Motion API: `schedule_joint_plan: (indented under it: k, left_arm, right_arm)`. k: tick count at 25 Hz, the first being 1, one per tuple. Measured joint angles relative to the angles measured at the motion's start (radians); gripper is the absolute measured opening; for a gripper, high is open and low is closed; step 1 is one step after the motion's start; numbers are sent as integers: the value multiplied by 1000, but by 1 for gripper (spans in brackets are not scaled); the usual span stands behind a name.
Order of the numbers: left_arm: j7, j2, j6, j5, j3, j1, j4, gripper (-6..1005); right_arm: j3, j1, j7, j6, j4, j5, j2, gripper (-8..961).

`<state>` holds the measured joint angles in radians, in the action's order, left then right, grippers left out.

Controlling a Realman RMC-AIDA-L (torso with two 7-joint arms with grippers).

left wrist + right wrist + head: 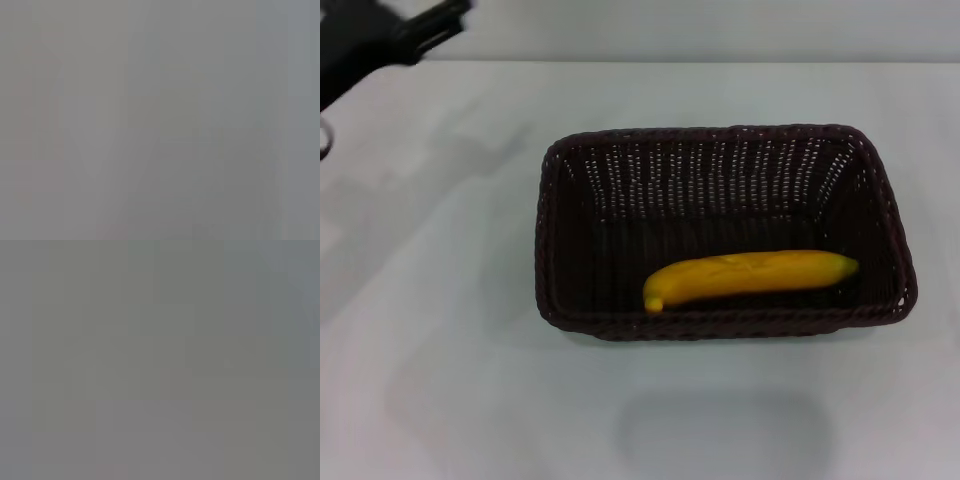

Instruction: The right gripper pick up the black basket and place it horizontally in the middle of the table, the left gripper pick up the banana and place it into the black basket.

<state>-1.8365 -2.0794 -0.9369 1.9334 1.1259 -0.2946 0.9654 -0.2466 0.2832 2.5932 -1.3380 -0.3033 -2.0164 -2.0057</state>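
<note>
The black basket (720,165) lies lengthwise across the middle of the white table (440,330) in the head view. The yellow banana (750,276) lies inside it, along the near wall, its dark tip pointing to the basket's right. My left gripper (438,22) is raised at the far left corner, well away from the basket and holding nothing. My right gripper is out of view. Both wrist views show only a blank grey field.
The table's pale grey far edge (720,45) runs behind the basket. Faint shadows lie on the tabletop in front of the basket and at its left.
</note>
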Motion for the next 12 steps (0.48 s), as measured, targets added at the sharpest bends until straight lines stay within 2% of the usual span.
schedule_joint_plan:
  k: [4, 9, 12]
  left_arm:
    - [-230, 0, -68, 221, 0, 70, -120, 892]
    - [-420, -1, -177, 443, 0, 83, -310, 893]
    - [-467, -1, -204, 505, 0, 84, -355, 893]
  right_arm:
    - [-10, -4, -3, -67, 65, -2, -1, 874]
    - [-18, -10, 3, -89, 97, 0, -1, 874]
    - [-13, -14, 4, -87, 107, -1, -1, 874]
